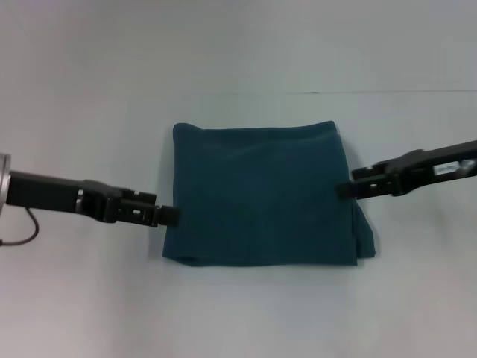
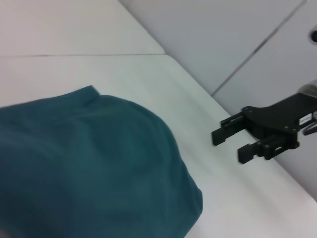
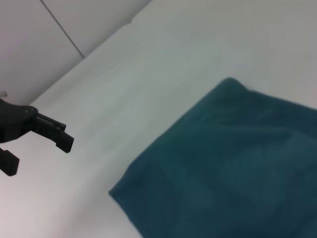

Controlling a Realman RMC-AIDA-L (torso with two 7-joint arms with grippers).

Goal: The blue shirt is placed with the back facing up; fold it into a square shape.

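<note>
Lying at the middle of the white table (image 1: 89,298): one shirt (image 1: 264,194), dark teal-blue, folded into a near-square packet. Top face plain, no print showing. Cloth soft, slightly fuzzy, with faint shallow creases. Far edge straight, with a small raised point at each far corner. Near edge thicker, rounded, several layers stacked. Right edge uneven: lower layers stick out past the top layer toward the near right corner. Left edge fairly straight, bulging a little near the front.

Left tool (image 1: 173,216): black, low over the table, its tip at the shirt's left edge toward the near corner; whether it touches the cloth cannot be told. The right wrist view shows its fingers (image 3: 62,141) spread apart, nothing between them.

Right tool (image 1: 343,189): black, at the shirt's right edge about halfway along; contact cannot be told. The left wrist view shows it (image 2: 230,144) above bare table beside the shirt (image 2: 94,168), fingers spread, holding nothing.

Backdrop: pale wall panels beyond the table's far edge.
</note>
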